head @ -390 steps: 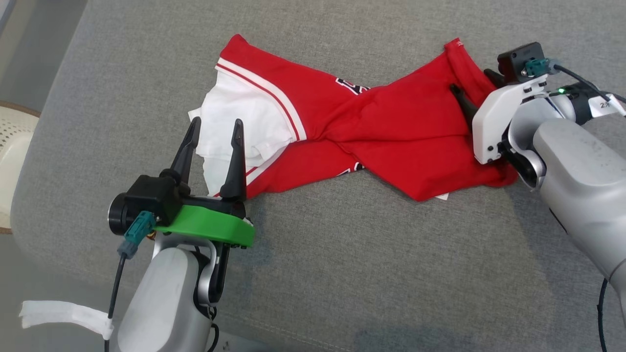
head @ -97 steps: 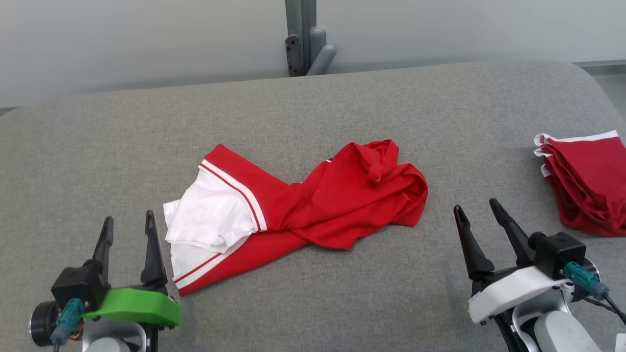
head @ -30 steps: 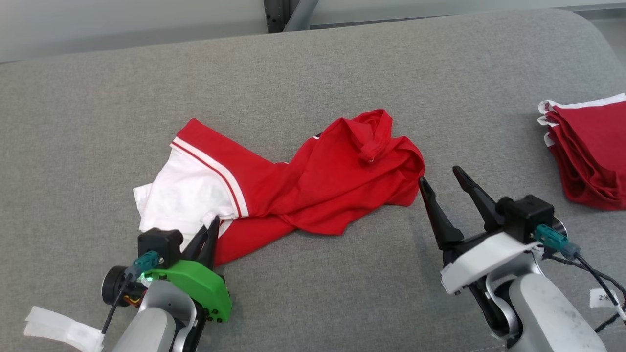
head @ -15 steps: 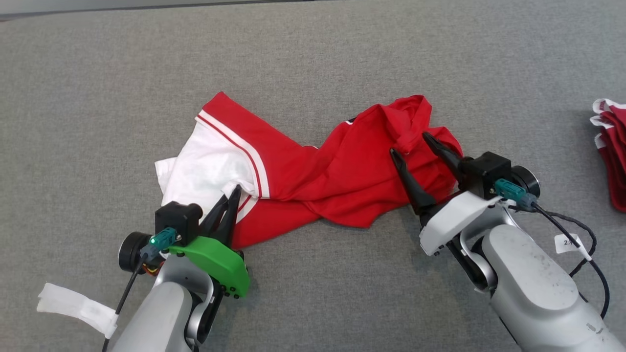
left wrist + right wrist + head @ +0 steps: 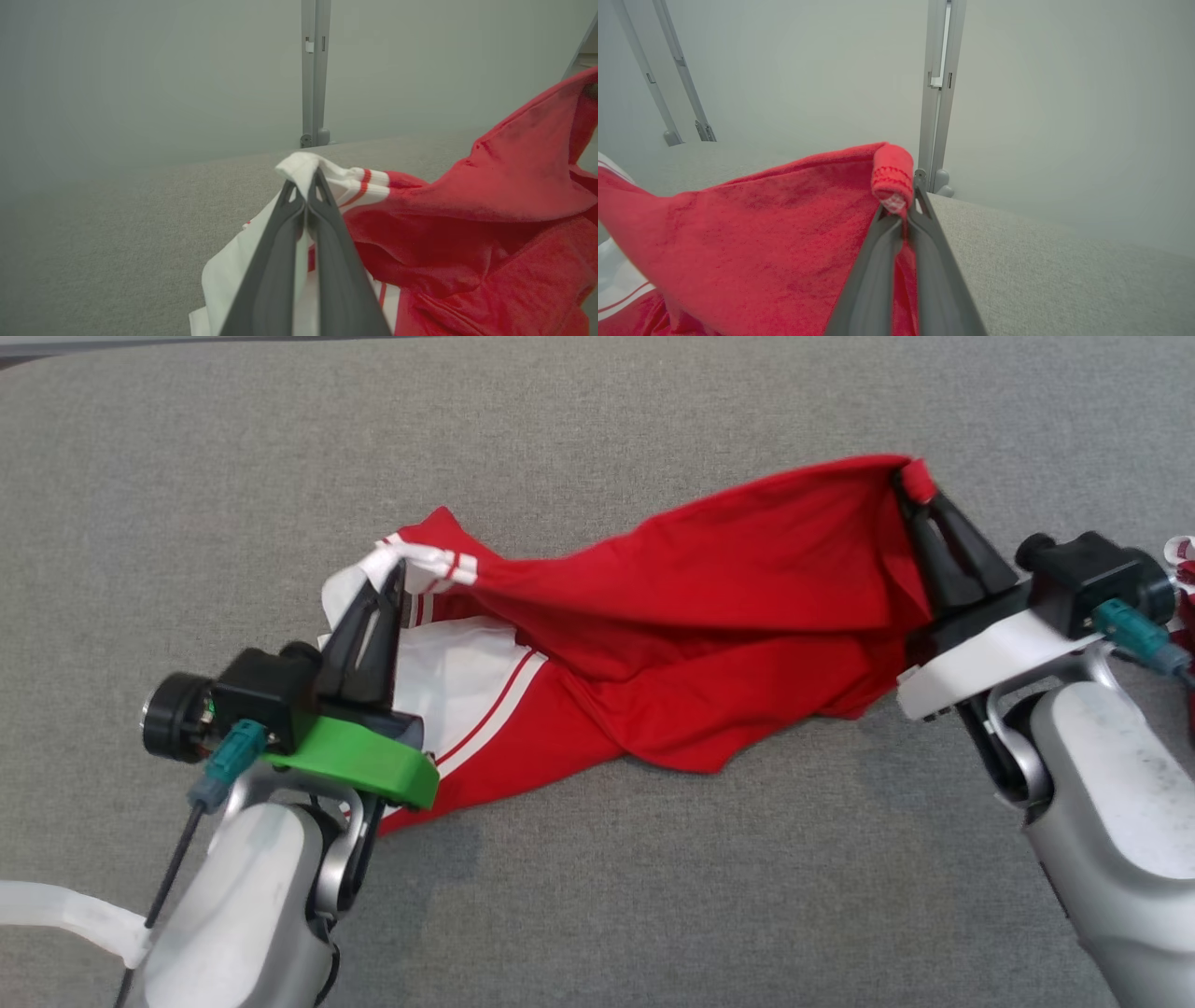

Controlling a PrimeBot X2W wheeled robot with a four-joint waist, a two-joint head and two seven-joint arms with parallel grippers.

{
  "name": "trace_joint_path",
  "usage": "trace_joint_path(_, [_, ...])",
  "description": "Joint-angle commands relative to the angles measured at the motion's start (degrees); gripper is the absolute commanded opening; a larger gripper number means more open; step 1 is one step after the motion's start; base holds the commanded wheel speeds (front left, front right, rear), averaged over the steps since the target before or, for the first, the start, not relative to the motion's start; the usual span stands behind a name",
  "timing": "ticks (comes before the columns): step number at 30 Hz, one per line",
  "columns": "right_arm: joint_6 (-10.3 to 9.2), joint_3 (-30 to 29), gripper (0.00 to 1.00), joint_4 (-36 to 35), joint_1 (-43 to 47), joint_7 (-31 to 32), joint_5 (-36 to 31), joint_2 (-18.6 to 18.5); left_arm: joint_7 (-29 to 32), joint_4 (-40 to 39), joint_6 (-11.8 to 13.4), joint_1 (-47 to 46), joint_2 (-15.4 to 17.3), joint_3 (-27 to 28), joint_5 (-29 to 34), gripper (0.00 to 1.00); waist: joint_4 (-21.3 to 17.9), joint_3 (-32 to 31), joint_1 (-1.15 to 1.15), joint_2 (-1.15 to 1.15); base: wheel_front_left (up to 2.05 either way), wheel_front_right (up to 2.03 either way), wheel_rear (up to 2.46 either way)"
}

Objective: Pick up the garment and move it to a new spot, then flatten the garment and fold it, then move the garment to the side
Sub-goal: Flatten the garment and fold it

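The red and white garment [image 5: 709, 616] hangs stretched between both grippers above the grey cushion [image 5: 653, 896], with its lower folds resting on the cushion. The left gripper [image 5: 392, 569] has its fingers pressed together on the white striped edge (a small bunch pokes past the tips). The right gripper [image 5: 920, 495] pinches a rolled red edge.

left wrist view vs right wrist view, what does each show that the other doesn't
Left wrist view: left gripper shut on the white striped corner. Right wrist view: right gripper shut on the rolled red hem, two slanted posts at upper left. Both: the red garment, grey cushion, upright post before a pale wall.
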Motion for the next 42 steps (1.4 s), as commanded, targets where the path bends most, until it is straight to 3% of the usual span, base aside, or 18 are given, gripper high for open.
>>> trace_joint_path(1, [-0.09,-1.6,0.0,-2.9,0.1,0.7,-0.2,-1.2,-0.2,-2.2,0.7,-1.8,1.1,0.9,0.9,0.0,-0.6,-1.1,-0.01,0.0,0.0,0.0,0.0])
trace_joint_path(9, [-0.09,-9.2,0.0,-15.3,-1.2,4.8,1.4,-4.5,1.5,-12.7,3.7,-7.1,3.3,4.1,2.4,0.0,-1.4,-4.6,-0.01,0.0,0.0,0.0,0.0])
trace_joint_path(22, [-0.09,-16.7,0.0,-32.8,-0.2,12.9,2.6,-5.8,11.8,-29.2,4.6,-16.6,9.1,5.4,7.3,0.0,-3.1,-9.2,-0.01,0.0,0.0,0.0,0.0])
trace_joint_path(35, [-0.1,-17.4,0.0,-31.9,0.1,15.1,5.5,-5.1,15.6,-30.5,4.7,-17.1,9.5,5.1,5.7,0.0,-3.9,-7.5,-0.01,0.0,0.0,0.0,0.0])
trace_joint_path(42, [-0.1,-11.6,0.0,-20.3,-12.5,11.5,9.5,-7.0,11.6,-18.2,1.2,-26.6,7.2,5.8,2.4,0.0,-4.0,-0.4,-0.01,0.0,0.0,0.0,0.0])
